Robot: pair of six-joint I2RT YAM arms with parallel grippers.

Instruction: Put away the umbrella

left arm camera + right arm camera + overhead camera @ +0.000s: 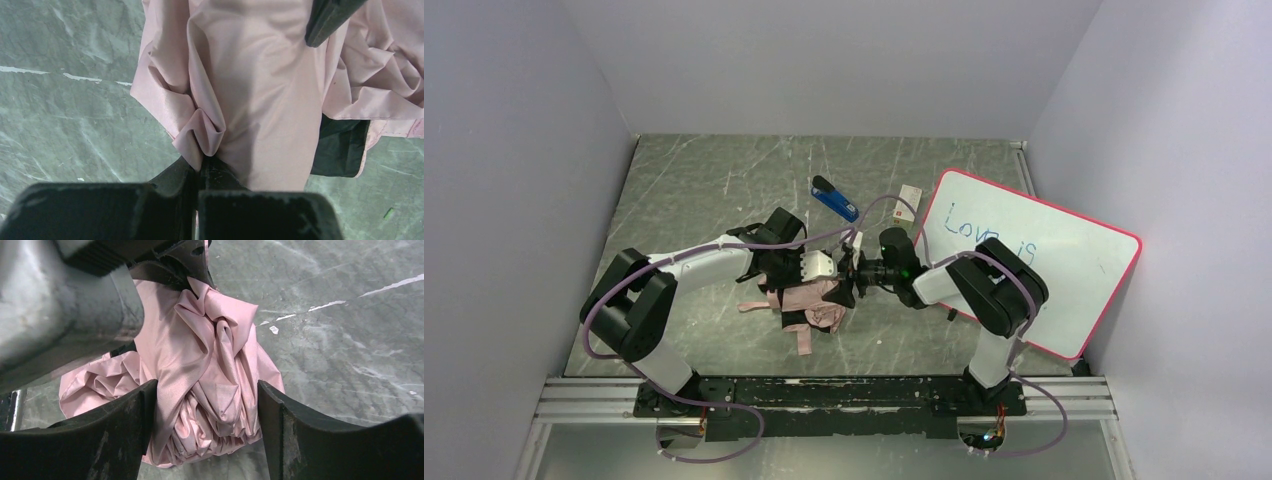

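Here L jaws pinch umbrella (pixel 250 100) fabric; handle, ribs not visible.

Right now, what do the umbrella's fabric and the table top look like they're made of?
The umbrella looks like thin woven synthetic, probably polyester or nylon: soft sheen, crisp folds, pink outside, black inside. The table looks like stone or stone-print laminate, fairly matte, grey-green with pale veins and scratches; which, I can't tell.

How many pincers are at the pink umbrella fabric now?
2. The left pincer is shut on a fold of the umbrella; the right pincer stands open around the bunched fabric.
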